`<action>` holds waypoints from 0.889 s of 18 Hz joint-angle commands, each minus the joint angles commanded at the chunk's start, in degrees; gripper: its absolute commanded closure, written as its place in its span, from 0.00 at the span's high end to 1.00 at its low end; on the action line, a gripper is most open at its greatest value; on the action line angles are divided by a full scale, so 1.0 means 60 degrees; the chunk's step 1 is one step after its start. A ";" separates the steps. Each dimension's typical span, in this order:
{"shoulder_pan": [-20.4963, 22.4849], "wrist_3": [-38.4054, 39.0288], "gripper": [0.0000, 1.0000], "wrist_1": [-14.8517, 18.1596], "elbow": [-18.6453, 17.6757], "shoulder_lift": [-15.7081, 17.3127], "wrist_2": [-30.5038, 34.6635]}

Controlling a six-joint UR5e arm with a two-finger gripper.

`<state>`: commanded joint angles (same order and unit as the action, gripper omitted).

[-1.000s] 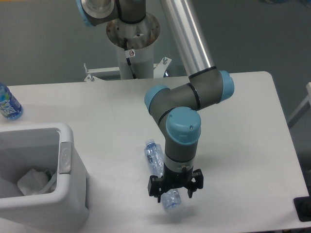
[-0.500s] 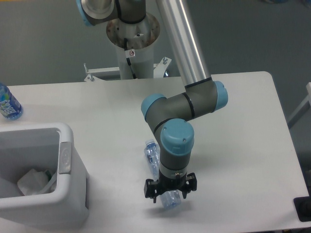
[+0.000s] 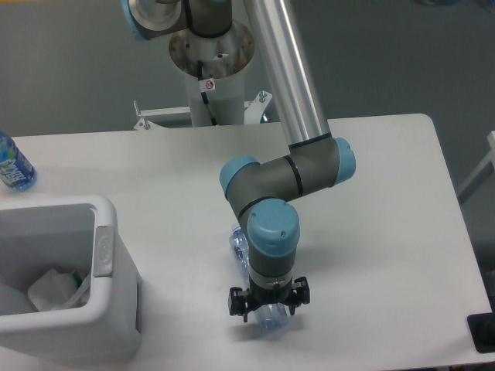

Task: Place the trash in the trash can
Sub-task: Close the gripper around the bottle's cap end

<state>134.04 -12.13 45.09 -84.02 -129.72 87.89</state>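
Note:
The clear crinkled plastic bottle (image 3: 240, 243) lies on the table, running from its cap end at the upper left down under my wrist. My gripper (image 3: 268, 304) hangs low over the bottle's lower end, open, with one finger on each side of it. The bottle's middle is hidden behind the wrist. The white trash can (image 3: 105, 255) stands at the left front of the table, well left of the gripper. A crumpled white paper wad (image 3: 51, 289) lies inside it.
A blue-labelled bottle (image 3: 12, 165) stands at the table's far left edge. The robot's base column (image 3: 210, 69) rises behind the table's back edge. A dark object (image 3: 483, 332) sits at the front right corner.
The wrist and gripper have shifted slightly left and come down around the bottle's lower end. The bottle has stayed in place on the table.

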 joint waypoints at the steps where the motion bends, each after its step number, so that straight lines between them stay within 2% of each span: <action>1: -0.0001 0.0000 1.00 0.0000 0.0000 -0.0029 0.0088; 5: -0.0118 0.0029 1.00 -0.0015 0.0000 -0.0132 0.0323; 7: -0.0118 0.0073 0.86 -0.0015 -0.0015 -0.0118 0.0381; 10: -0.0118 0.0103 0.71 0.0000 -0.0015 -0.0045 0.0382; 16: -0.0118 0.0088 0.69 0.0000 -0.0088 0.0029 0.0382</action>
<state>133.33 -11.60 45.09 -84.55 -129.55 90.18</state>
